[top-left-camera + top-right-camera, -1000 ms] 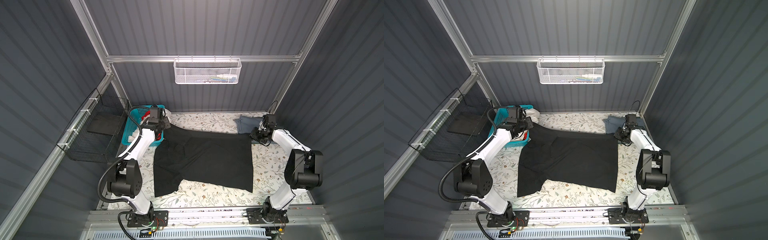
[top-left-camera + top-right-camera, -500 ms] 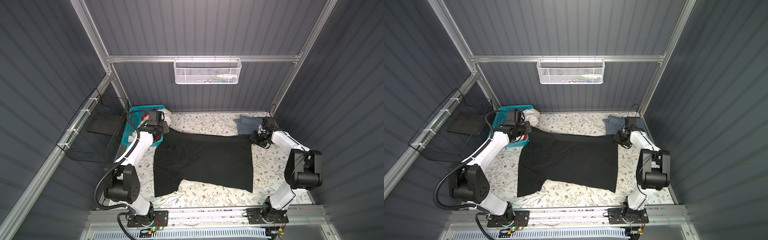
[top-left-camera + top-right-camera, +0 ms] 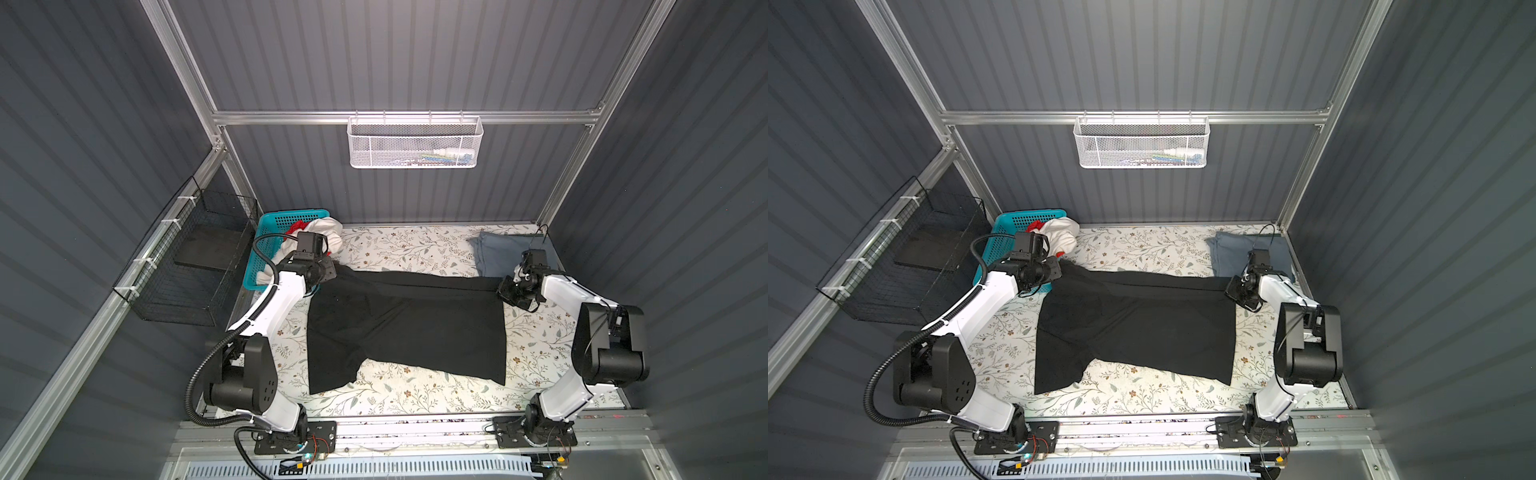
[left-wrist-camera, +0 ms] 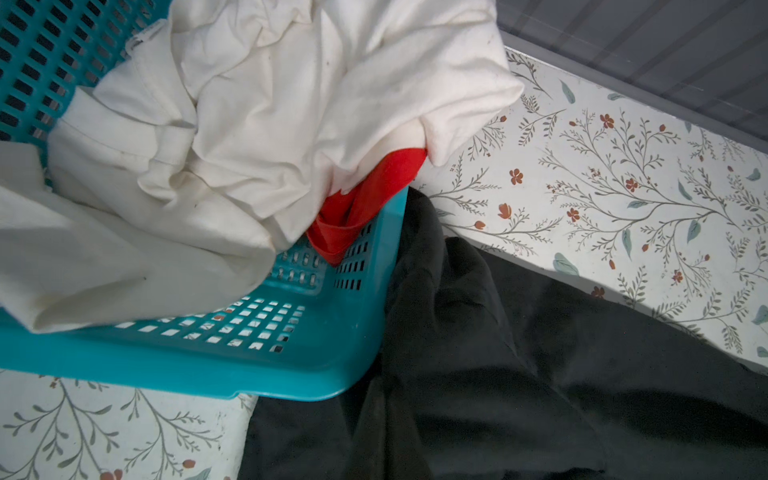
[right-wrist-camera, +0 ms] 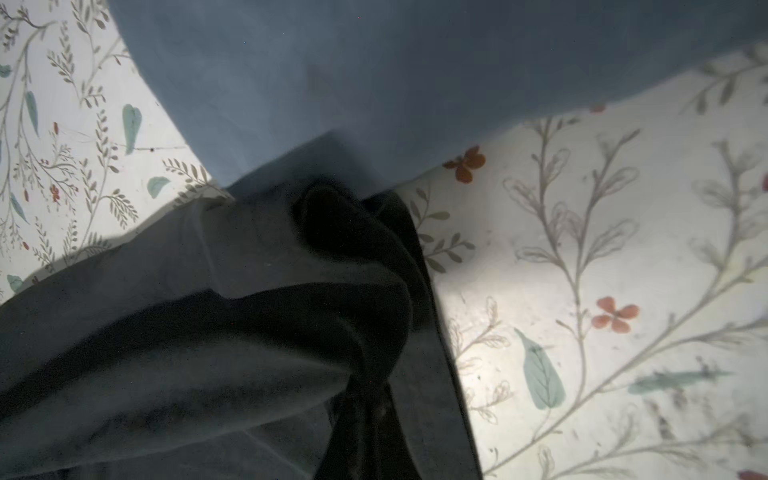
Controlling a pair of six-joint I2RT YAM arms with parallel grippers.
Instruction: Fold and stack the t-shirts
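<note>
A large black t-shirt [image 3: 407,328] [image 3: 1138,328] lies spread across the floral table, its far edge pulled into a straight line between my two grippers. My left gripper [image 3: 331,273] [image 3: 1059,271] is shut on the far-left corner, beside the teal basket. At the far-right corner my right gripper [image 3: 500,291] [image 3: 1229,289] is shut on bunched black cloth [image 5: 365,407]. The dark jaws show against black cloth [image 4: 498,395] in both wrist views. A folded blue-grey t-shirt [image 3: 498,253] [image 5: 374,75] lies at the back right. White [image 3: 328,232] [image 4: 249,124] and red [image 3: 297,227] [image 4: 365,208] t-shirts fill the basket.
The teal perforated basket [image 3: 286,218] [image 4: 208,365] stands at the back left corner, touching the black shirt. A black wire basket [image 3: 187,274] hangs on the left wall and a white mesh basket [image 3: 415,143] on the back wall. Floral table [image 3: 415,395] shows along the front.
Both grippers have come toward the front and lower with the black shirt's far corners. The far edge now runs straighter and tauter between them.
</note>
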